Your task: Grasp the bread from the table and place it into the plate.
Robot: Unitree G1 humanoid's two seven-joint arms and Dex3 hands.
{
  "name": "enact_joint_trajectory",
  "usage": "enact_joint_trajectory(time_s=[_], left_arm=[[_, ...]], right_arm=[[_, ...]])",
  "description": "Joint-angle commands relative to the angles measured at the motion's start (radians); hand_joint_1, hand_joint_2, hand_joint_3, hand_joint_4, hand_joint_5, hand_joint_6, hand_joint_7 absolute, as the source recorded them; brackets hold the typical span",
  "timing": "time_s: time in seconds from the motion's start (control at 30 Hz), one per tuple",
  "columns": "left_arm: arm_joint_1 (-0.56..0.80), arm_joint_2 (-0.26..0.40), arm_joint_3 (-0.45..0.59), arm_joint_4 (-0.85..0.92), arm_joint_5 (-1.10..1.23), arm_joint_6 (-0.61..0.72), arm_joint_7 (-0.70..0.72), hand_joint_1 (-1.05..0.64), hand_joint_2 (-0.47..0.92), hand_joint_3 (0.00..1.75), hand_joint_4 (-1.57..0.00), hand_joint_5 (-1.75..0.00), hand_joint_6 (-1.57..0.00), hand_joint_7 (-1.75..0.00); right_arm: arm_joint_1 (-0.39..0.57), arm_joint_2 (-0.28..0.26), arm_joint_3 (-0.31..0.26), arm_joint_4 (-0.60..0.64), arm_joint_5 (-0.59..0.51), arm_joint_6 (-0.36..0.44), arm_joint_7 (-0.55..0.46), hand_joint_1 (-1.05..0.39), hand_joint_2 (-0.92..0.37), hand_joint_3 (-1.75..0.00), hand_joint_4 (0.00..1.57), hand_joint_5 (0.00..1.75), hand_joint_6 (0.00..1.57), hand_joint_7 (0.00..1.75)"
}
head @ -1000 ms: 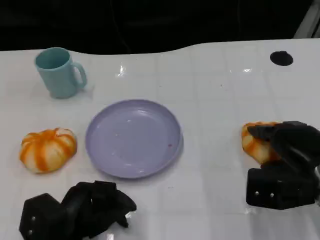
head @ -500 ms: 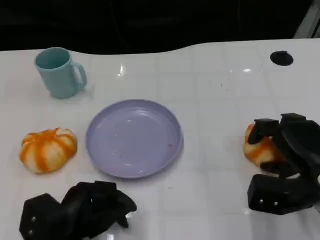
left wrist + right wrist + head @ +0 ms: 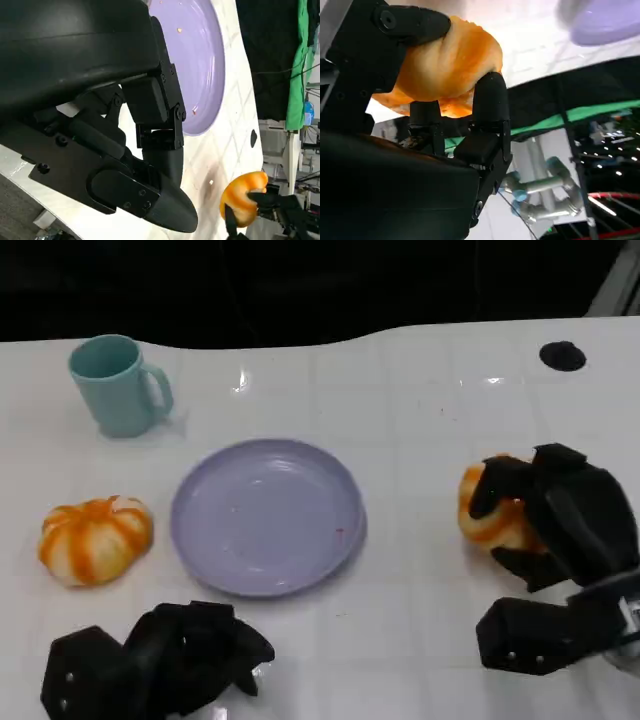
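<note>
My right hand [image 3: 560, 520] grips an orange-and-white bread roll [image 3: 488, 508], lifted a little off the table to the right of the lilac plate [image 3: 268, 515]. In the right wrist view black fingers [image 3: 490, 100] wrap around the bread [image 3: 445, 70], and the plate [image 3: 605, 20] shows as a blur. The same bread [image 3: 242, 197] hangs beyond the plate [image 3: 200, 65] in the left wrist view. A second striped bread [image 3: 95, 538] lies on the table left of the plate. My left hand [image 3: 160, 660] rests near the front edge with curled fingers, holding nothing.
A light blue mug [image 3: 118, 385] stands at the back left. A round black spot [image 3: 562, 356] marks the table at the back right. The table's far edge runs against a dark background.
My right hand has closed on the right bread, lifted it off the table and carried it slightly left toward the plate. The left hand and other things have stayed put.
</note>
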Motion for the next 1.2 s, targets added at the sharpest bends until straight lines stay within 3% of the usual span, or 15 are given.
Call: enact_joint_trajectory(time_s=[0.03, 0.3, 0.5, 1.03, 1.2], left_arm=[[0.003, 0.012, 0.004, 0.012, 0.005, -0.001, 0.002, -1.05, 0.84, 0.00, -0.90, -1.50, -1.38, -0.60], [0.005, 0.011, 0.002, 0.009, 0.006, 0.003, 0.002, -1.05, 0.84, 0.00, -0.91, -1.49, -1.39, -0.60], [0.007, 0.011, -0.001, 0.007, 0.010, 0.000, 0.006, -1.05, 0.84, 0.00, -0.91, -1.49, -1.40, -0.60], [0.014, 0.009, -0.011, 0.011, 0.009, 0.002, 0.004, -1.05, 0.82, 0.00, -0.91, -1.48, -1.39, -0.59], [0.013, 0.010, -0.010, 0.009, 0.009, 0.005, 0.005, -1.05, 0.82, 0.00, -0.91, -1.48, -1.39, -0.58]], right_arm=[[0.023, 0.035, -0.024, -0.071, 0.068, -0.043, 0.054, 0.11, -0.16, -1.47, 1.03, 1.75, 0.87, 1.62], [-0.015, 0.129, -0.011, -0.097, 0.089, -0.077, 0.117, 0.05, -0.07, -1.62, 1.07, 1.75, 0.87, 1.66], [-0.057, 0.199, 0.003, -0.054, 0.084, -0.076, 0.154, 0.02, -0.09, -1.61, 1.05, 1.75, 0.86, 1.65], [-0.258, 0.358, 0.070, 0.251, 0.056, -0.088, 0.110, -0.07, -0.24, -1.42, 0.97, 1.75, 0.82, 1.58], [-0.303, 0.398, 0.061, 0.333, 0.075, -0.090, 0.115, -0.09, -0.28, -1.38, 0.93, 1.75, 0.80, 1.53]])
